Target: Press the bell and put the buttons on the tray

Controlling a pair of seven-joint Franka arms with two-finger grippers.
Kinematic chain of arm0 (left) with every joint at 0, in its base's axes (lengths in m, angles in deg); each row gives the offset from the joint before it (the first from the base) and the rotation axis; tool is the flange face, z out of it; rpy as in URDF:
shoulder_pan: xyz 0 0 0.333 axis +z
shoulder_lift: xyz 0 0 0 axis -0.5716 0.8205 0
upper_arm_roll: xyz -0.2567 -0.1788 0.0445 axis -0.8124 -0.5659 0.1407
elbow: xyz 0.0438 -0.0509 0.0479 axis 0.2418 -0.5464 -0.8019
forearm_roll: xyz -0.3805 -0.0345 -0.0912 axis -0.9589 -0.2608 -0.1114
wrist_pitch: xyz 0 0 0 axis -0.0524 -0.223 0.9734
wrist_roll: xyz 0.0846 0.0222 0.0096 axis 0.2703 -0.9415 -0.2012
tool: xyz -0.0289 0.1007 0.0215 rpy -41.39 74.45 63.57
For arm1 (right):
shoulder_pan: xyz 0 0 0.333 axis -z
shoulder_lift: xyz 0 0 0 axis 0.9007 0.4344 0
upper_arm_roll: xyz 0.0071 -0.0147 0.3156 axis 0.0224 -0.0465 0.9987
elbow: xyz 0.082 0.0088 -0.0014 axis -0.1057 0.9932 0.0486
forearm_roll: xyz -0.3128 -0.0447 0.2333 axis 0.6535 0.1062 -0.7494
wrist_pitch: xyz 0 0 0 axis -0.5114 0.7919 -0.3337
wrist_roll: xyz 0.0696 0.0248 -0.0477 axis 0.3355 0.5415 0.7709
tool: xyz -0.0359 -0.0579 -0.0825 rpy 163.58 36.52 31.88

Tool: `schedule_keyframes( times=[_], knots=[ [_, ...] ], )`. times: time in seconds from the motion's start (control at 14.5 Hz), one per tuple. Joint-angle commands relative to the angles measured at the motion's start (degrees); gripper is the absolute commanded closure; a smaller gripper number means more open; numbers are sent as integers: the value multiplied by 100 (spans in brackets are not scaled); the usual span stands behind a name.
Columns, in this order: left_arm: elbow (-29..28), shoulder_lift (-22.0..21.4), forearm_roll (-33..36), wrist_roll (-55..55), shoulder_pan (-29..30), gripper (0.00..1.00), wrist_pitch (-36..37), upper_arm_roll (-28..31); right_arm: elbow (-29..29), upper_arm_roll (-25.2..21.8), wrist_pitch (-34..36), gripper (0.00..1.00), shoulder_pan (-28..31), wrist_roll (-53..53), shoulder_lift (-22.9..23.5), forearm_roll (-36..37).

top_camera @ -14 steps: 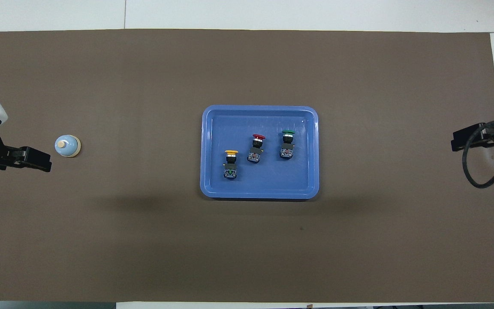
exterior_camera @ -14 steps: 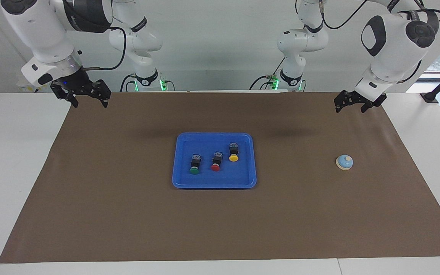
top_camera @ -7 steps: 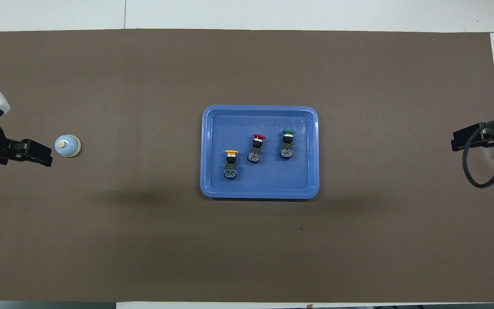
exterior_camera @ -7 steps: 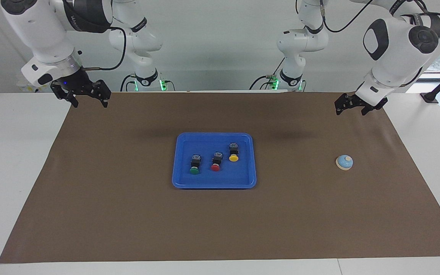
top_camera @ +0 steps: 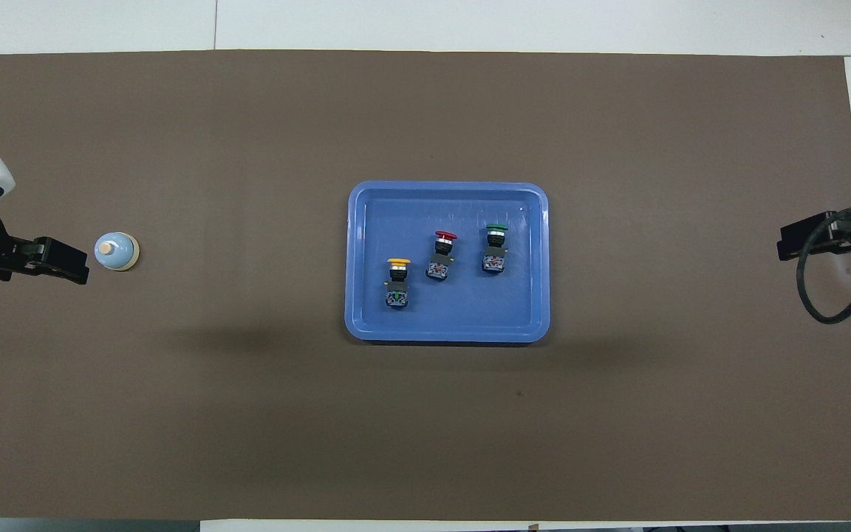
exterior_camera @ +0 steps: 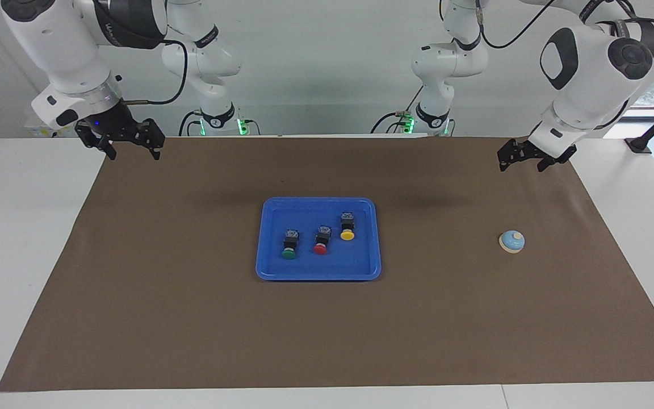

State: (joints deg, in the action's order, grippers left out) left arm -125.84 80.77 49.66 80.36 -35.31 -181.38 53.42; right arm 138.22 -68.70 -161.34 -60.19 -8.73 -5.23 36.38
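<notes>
The blue tray point(exterior_camera: 355, 262) point(top_camera: 521, 314) lies mid-mat. On it lie the three buttons, each on its side: green point(exterior_camera: 289, 245) point(top_camera: 495, 248), red point(exterior_camera: 321, 241) point(top_camera: 441, 256) and yellow point(exterior_camera: 347, 226) point(top_camera: 397, 282). The light blue bell point(exterior_camera: 512, 241) point(top_camera: 116, 251) stands alone on the mat toward the left arm's end. My left gripper point(exterior_camera: 520, 165) point(top_camera: 74, 267) hangs open and empty over the mat at that end, well clear of the bell. My right gripper point(exterior_camera: 134, 155) point(top_camera: 787, 244) waits open and empty over the mat's edge at the right arm's end.
A brown mat point(exterior_camera: 191, 318) covers most of the white table point(exterior_camera: 20, 227). Both arm bases point(exterior_camera: 216, 119) stand along the table's edge nearest the robots. A black cable point(top_camera: 824, 295) loops off the right wrist.
The left wrist has shifted a little, so its gripper has drifted slightly over the mat. The right arm, the bell, the tray and the buttons have not moved.
</notes>
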Motion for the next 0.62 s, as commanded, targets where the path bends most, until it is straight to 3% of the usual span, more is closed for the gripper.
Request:
schedule_keyframes(
  times=[0.0, 0.55],
  knots=[
    [417, 62, 28, 63, -87, 0, 154, 32, 40, 72, 9, 0, 86, 128, -62, 47],
    [559, 44, 46, 72, -87, 0, 251, -73, 40, 72, 9, 0, 86, 128, -62, 47]
  ],
)
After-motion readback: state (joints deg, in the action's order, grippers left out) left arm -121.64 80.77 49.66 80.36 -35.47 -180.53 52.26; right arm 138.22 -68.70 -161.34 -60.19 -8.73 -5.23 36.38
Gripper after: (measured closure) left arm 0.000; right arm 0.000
